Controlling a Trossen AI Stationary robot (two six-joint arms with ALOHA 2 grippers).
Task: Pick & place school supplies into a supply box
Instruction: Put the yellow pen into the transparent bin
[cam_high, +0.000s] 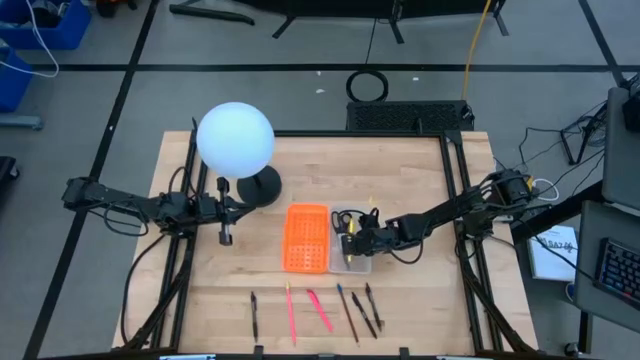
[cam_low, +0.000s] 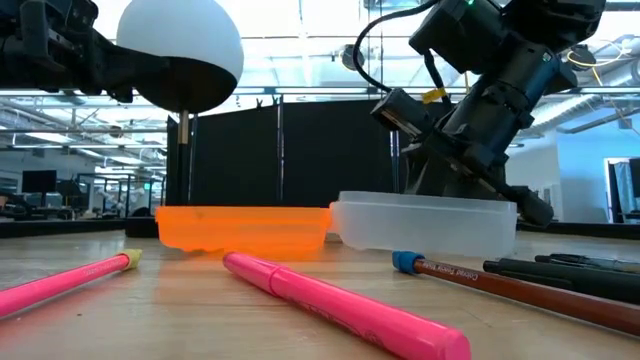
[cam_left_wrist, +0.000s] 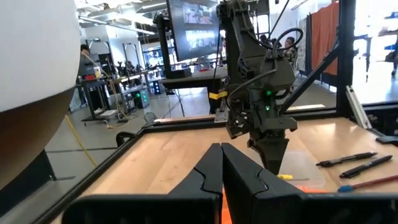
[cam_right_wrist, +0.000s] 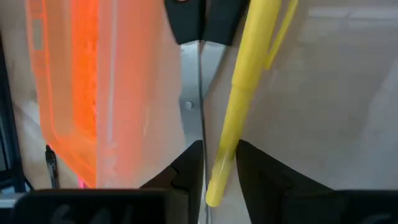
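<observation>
Tray (cam_high: 345, 262) sits mid-table, its clear half joined on one long side to the orange panel (cam_high: 306, 237). You have the right gripper (cam_high: 352, 240) down inside the clear half, crowding its walls. Your right wrist view shows what the overhead cannot: a yellow pen (cam_right_wrist: 239, 99) lies between the fingertips with a gap on each side, so the fingers look parted around it rather than pinching it, though that close view is poor. Scissors (cam_right_wrist: 200, 68) lie just beside the pen, blades shut, on the panel side.

Left gripper (cam_high: 226, 237) hangs with its fingers pressed together, holding nothing, beside the lamp (cam_high: 236, 140). The lamp base stands close to the panel's far corner, so that side is tight for you.

Open wood lies between the tray and the near edge, where the rest of the supplies wait in a loose row: a dark pencil (cam_high: 254, 314), a pink pencil (cam_high: 291, 315), a pink pen (cam_high: 320, 311) and three dark pens (cam_high: 359, 310), all apart from the tray. The low view shows the tray's shallow wall (cam_low: 425, 225), and the right arm descending behind it.
</observation>
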